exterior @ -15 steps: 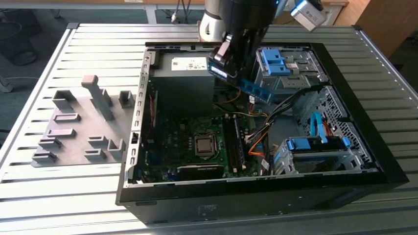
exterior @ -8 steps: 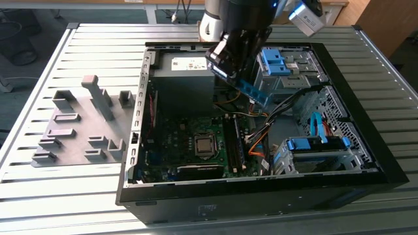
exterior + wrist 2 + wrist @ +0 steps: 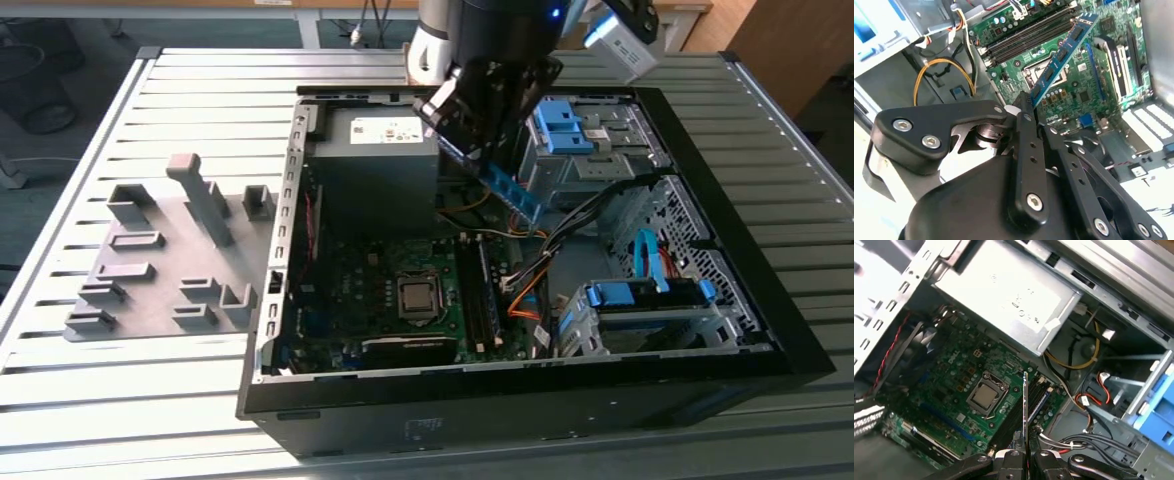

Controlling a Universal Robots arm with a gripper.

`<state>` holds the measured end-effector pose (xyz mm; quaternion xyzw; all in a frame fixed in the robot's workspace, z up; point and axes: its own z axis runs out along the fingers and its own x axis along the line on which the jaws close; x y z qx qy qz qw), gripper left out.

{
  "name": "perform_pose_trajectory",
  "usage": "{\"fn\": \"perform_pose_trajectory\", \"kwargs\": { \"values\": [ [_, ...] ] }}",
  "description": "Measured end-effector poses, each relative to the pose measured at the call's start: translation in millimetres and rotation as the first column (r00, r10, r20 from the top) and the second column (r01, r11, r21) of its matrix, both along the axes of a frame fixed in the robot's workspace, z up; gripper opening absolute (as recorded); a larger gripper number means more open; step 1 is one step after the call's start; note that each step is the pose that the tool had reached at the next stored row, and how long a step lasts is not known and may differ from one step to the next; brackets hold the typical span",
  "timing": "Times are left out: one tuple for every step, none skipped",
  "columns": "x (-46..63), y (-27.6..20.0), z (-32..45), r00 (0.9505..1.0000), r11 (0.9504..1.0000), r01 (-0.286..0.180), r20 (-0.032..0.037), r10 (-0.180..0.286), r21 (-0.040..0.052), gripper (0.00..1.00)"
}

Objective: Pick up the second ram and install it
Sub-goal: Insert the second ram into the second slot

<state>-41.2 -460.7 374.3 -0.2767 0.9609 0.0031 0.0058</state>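
Now tool clamped on second ram.

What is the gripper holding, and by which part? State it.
The gripper is shut on the ram, clamping one end of the stick. The rest juts out free above the motherboard inside the open case.

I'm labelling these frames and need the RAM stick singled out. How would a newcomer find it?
Start at the open computer case on the slatted table. Above its motherboard the gripper holds the RAM stick. Unlike the modules seated in the slots, it hangs tilted in the air.
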Motion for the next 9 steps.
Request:
{"fn": "perform_pose_trajectory", "kwargs": {
  "values": [
    [0.0, 0.0, -0.1, 0.9999, 0.9999, 0.013, 0.0000, -0.013, 0.0000, 0.14],
    [0.0, 0.0, -0.2, 0.9997, 0.9997, 0.024, 0.0000, -0.024, 0.0000, 0.14],
    [0.0, 0.1, -0.3, 0.9993, 0.9993, 0.037, 0.0000, -0.037, 0.0000, 0.14],
    [0.0, 0.1, -0.4, 0.9988, 0.9988, 0.049, 0.0000, -0.049, 0.0000, 0.14],
    [0.0, 0.1, -0.5, 0.9980, 0.9980, 0.063, 0.0000, -0.063, -0.0001, 0.14],
    [0.0, 0.1, -0.7, 0.9969, 0.9969, 0.079, 0.0000, -0.079, 0.0000, 0.14],
    [0.0, 0.1, -0.8, 0.9957, 0.9957, 0.093, -0.0001, -0.093, -0.0001, 0.14],
    [0.0, 0.2, -1.6, 0.9873, 0.9873, 0.159, 0.0000, -0.159, 0.0001, 0.14],
    [0.0, 0.3, -2.0, 0.9813, 0.9813, 0.192, 0.0000, -0.192, 0.0001, 0.14]
  ]
}}
